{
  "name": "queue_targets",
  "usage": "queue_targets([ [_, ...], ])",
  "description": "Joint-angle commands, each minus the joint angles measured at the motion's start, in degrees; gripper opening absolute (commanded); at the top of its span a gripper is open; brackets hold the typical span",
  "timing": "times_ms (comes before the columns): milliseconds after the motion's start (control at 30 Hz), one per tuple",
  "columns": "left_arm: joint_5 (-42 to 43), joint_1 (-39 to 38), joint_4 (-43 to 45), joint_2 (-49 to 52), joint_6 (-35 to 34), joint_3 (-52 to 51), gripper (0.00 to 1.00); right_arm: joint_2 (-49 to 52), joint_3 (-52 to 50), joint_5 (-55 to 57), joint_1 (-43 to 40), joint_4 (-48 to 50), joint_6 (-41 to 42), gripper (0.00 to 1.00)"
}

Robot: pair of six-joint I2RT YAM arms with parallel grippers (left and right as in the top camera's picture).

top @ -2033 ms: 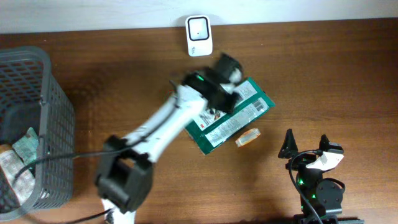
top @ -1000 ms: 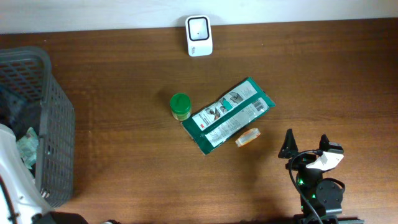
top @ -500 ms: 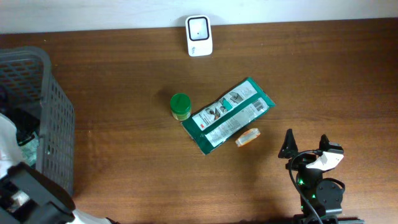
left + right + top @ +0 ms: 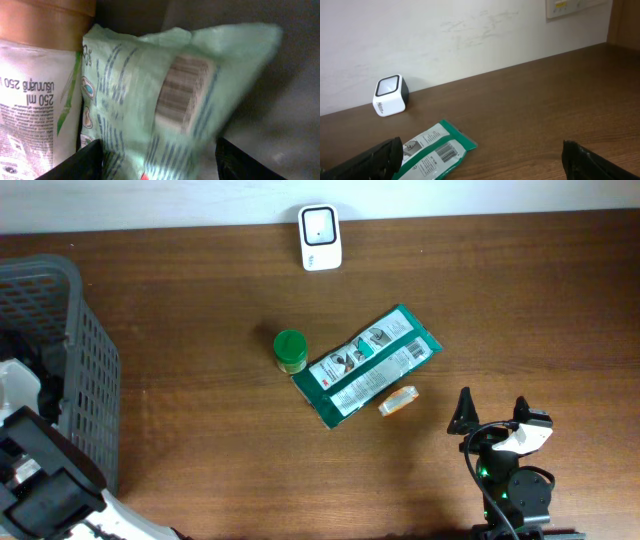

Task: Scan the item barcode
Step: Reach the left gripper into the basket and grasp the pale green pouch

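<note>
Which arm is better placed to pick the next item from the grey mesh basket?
Left: the left hand is open over a pale green barcoded pouch inside the basket; right hand sits far across the table.

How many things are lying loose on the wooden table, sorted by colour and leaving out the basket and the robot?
Green: 2, the jar and the packet
White: 1, the scanner
Orange: 1, the small piece
Total: 4
</note>
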Motion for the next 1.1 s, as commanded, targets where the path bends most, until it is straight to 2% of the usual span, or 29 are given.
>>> queue_targets([
  [0,-0.11,0.2,0.07,2.78,0.52,-0.46,0.7,-0.44,-0.42,-0.15,0.04,-0.26,-0.22,0.98],
  [67,-0.11,0.2,0.07,2.82,0.52,-0.44,0.61,-0.44,-0.42,-0.15,0.04,-0.26,-0.22,0.98],
  [100,-0.11,0.2,0.07,2.82,0.52,-0.42,0.49,-0.44,-0.42,-0.15,0.04,-0.26,-0.22,0.98],
  [133,0.07,0.2,0.0,2.75,0.5,-0.37,0.11,-0.44,-0.42,-0.15,0.04,-0.26,-0.22,0.98],
  [167,0.74,0.17,-0.22,2.75,0.5,-0.24,0.0,-0.44,-0.42,-0.15,0.04,-0.26,-0.22,0.98],
  [300,1.84,0.13,-1.64,2.75,0.5,1.33,0.0,-0.44,-0.42,-0.15,0.04,-0.26,-0.22,0.98],
  [433,1.88,0.15,-6.21,2.49,0.48,7.15,0.0,-0.44,-0.42,-0.15,0.04,-0.26,-0.22,0.98],
  [567,5.73,0.04,-12.24,0.39,0.48,18.49,0.0,-0.44,-0.42,-0.15,0.04,-0.26,-0.22,0.98],
  [633,7.8,-0.94,-16.46,-2.38,0.48,27.85,0.0,-0.44,-0.42,-0.15,0.04,-0.26,-0.22,0.98],
  [767,12.26,-3.37,-18.49,-7.74,0.48,37.03,0.0,-0.44,-0.42,-0.15,0.04,-0.26,-0.22,0.98],
  [867,13.92,-6.86,-18.58,-13.29,0.48,40.17,0.0,-0.44,-0.42,-0.15,0.04,-0.26,-0.22,0.98],
  [1067,12.72,-19.34,-21.31,-24.11,0.5,40.3,0.0,-0.44,-0.42,-0.15,0.04,-0.26,-0.22,0.98],
])
